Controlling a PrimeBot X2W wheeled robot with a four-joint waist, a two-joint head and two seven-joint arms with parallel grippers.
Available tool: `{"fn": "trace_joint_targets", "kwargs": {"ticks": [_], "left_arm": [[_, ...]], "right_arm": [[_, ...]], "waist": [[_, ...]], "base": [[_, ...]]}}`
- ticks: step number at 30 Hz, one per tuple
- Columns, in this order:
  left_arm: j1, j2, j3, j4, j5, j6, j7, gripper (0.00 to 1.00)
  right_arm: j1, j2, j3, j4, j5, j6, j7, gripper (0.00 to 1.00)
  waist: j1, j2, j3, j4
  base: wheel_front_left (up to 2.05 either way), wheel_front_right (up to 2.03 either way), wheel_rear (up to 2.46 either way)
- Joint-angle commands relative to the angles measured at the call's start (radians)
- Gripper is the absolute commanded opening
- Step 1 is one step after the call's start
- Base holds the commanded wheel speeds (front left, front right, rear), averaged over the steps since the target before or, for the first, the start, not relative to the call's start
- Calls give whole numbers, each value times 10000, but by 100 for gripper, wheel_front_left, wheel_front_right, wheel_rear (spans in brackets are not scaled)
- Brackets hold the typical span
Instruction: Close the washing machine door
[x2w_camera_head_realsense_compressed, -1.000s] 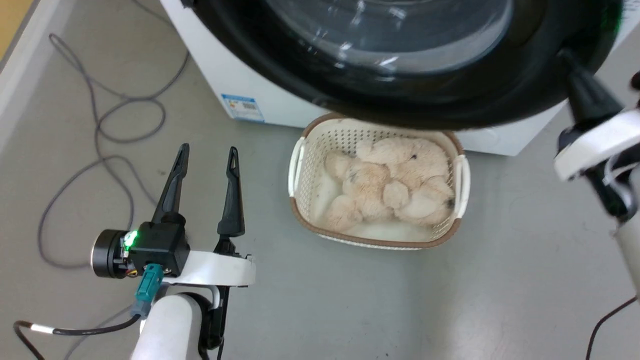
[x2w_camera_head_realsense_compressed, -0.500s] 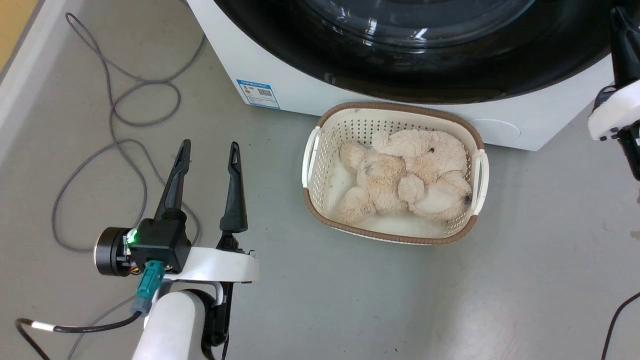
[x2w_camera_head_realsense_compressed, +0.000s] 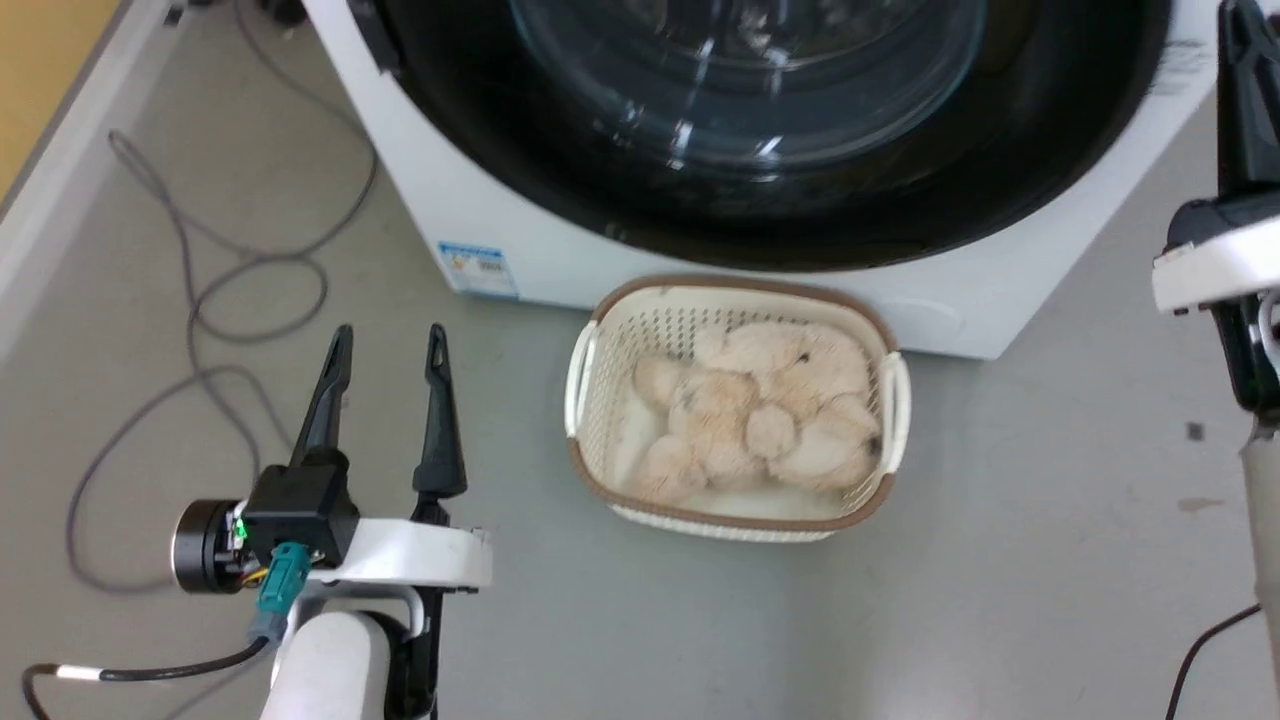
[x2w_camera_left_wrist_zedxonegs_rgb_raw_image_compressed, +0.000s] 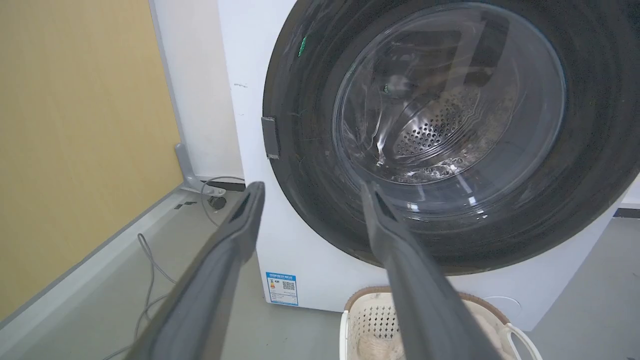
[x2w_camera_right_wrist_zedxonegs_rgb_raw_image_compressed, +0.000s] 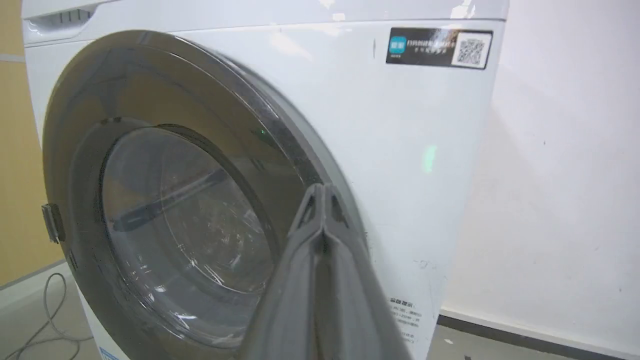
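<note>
One second was enough: the washing machine now wears its washing machine door flat against the white front. A second ago the black disc hung out over the basket with the right claw at its rim. The closing push looks done, though whether the latch has caught cannot be told. On the floor just beside the machine, the white woven basket holds a cream plush toy, heaped and filling most of it. The right claw, fingers pressed together on nothing, stands near the door's right rim. The left claw hovers wide and empty over the floor, well apart from the door.
</note>
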Motion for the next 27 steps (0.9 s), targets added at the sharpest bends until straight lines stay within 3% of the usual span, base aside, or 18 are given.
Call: {"fn": "trace_joint_targets", "kwargs": {"ticks": [1,10,21,22,23,24,25,27], "left_arm": [[221,7,91,78,71,-51,-44,100],[811,7,458,285,270,-202,-44,100],[1479,7,648,443,486,-230,-44,100],[1528,7,658,468,520,-208,-44,100],[1578,7,671,486,543,-193,-44,100],[1629,8,686,509,573,-176,-44,100],[1678,10,703,526,596,-163,-44,100],[1777,16,726,553,631,-150,-44,100]], "right_arm": [[551,229,-205,-828,-313,-9,-44,0],[2721,1394,-825,-3452,-1240,-9,-44,0],[5081,2104,-772,-3657,-1127,-9,-44,0],[5280,2152,-770,-3592,-1011,-9,-44,9],[5473,2192,-723,-3520,-902,-9,-44,25],[5657,2228,-710,-3462,-804,-9,-44,95],[5824,2262,-724,-3411,-715,-9,-44,100],[6132,2313,-731,-3306,-589,-9,-44,100]], "waist": [[0,0,-447,-323],[0,0,-1417,-778],[0,0,-2157,-1005],[0,0,-2207,-1022],[0,0,-2256,-1039],[0,0,-2303,-1056],[0,0,-2348,-1075],[0,0,-2424,-1104]], "base": [[0,0,0],[0,0,0],[0,0,0],[0,0,0],[0,0,0],[0,0,0],[0,0,0],[0,0,0]]}}
